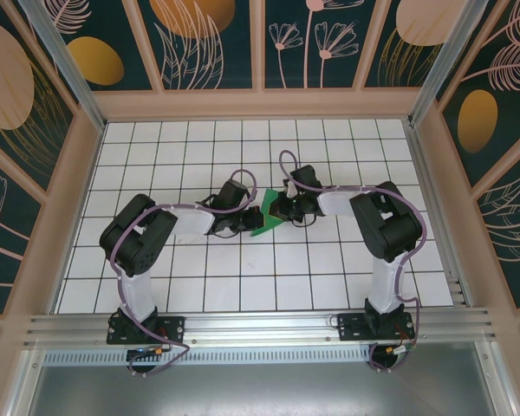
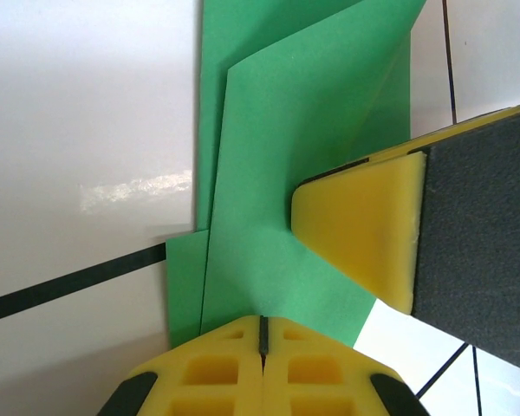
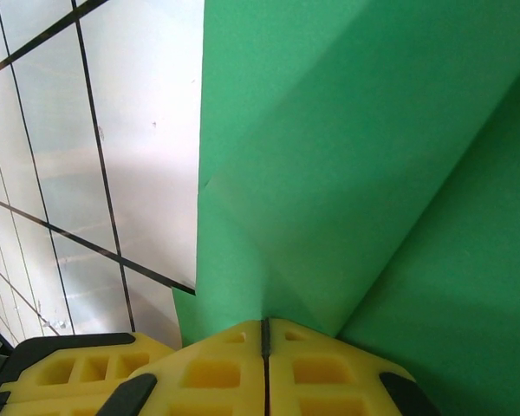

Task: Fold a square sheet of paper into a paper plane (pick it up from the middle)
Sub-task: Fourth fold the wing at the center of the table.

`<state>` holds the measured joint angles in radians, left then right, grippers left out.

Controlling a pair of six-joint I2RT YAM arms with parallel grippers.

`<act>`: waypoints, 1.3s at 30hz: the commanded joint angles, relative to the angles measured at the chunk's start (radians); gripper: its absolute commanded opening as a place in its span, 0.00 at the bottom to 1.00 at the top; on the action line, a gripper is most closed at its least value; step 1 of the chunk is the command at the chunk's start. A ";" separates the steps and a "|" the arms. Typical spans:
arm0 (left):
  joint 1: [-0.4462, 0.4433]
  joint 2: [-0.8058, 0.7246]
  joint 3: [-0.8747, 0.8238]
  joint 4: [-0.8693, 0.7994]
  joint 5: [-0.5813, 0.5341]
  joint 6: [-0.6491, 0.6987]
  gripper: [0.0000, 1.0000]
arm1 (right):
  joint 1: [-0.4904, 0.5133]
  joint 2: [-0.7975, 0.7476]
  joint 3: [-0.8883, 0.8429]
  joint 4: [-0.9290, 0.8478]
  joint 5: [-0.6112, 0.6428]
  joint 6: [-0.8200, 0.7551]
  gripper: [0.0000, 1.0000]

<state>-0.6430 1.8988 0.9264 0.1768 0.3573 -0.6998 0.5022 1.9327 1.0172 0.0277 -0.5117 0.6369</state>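
- Square sheet of paper (image 1: 264,222): bright green, already creased into a narrower shape with overlapping layers. It sits near the middle of the worktop (image 1: 156,286), between the two claws, with one part tilted up off the surface.
- From the left wrist, the paper (image 2: 277,130) shows at least two layers with a slanted fold edge. Its lower end runs right into the left claw's tips.
- From the right wrist, the paper (image 3: 347,156) rises as a broad green face, with creases converging at that claw's tips.
- Left claw (image 1: 239,227) (image 2: 262,342): yellow fingers pressed together with only a thin seam between them, pinching the green paper's edge.
- Right claw (image 1: 279,208) (image 3: 264,347): fingers likewise together, clamped on the paper. Seen side-on from the left wrist, its yellow pad (image 2: 360,230) touches the sheet's face.
- The worktop is white and glossy, ruled with thin dark lines into square tiles. Pale reflections streak the tiles beside the paper.
- A ribbed aluminium rail (image 1: 260,328) runs along the near edge and carries both arm bases.
- The wall panels (image 1: 212,43) are dark teal with pale pink plant drawings and golden-orange ovals. They are set in a pale wood-coloured frame that encloses the worktop on three sides.
- The arms are black and white, each with a purple cable (image 1: 416,247) looped alongside it.
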 commanded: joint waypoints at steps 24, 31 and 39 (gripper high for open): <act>-0.010 0.036 -0.061 -0.180 -0.076 0.015 0.04 | -0.106 -0.103 -0.002 0.091 0.012 -0.084 0.11; -0.009 0.035 -0.061 -0.186 -0.086 0.012 0.04 | -0.001 -0.008 0.004 0.077 -0.014 -0.086 0.10; -0.009 0.032 -0.066 -0.189 -0.084 0.010 0.03 | -0.061 0.069 0.035 0.060 0.001 -0.103 0.10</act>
<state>-0.6491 1.8931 0.9150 0.1898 0.3309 -0.6964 0.4793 1.9678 1.0340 0.1013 -0.5430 0.5613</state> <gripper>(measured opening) 0.070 0.099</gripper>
